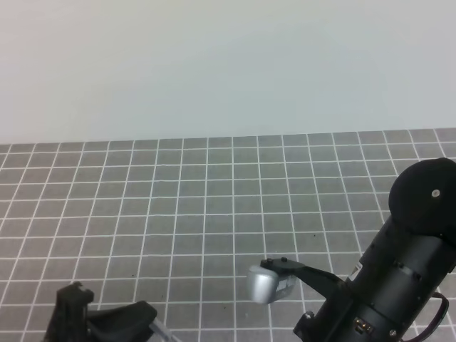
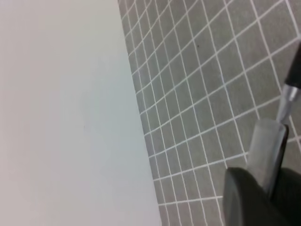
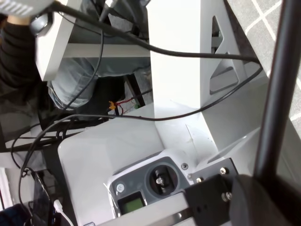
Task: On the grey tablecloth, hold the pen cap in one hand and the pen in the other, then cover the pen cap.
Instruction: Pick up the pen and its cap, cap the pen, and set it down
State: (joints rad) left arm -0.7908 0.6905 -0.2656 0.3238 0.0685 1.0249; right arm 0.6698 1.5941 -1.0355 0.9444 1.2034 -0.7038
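Right wrist view: right end effector (image 3: 263, 188) grasping pen (image 3: 280, 89), its axis near-vertical.

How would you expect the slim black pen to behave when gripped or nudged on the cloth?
Probably stiff: the pen runs dead straight though held at one end only. Likely light, being so slim. Its smooth barrel may slip in a loose grip, and if round it could roll on the flat grey tablecloth.
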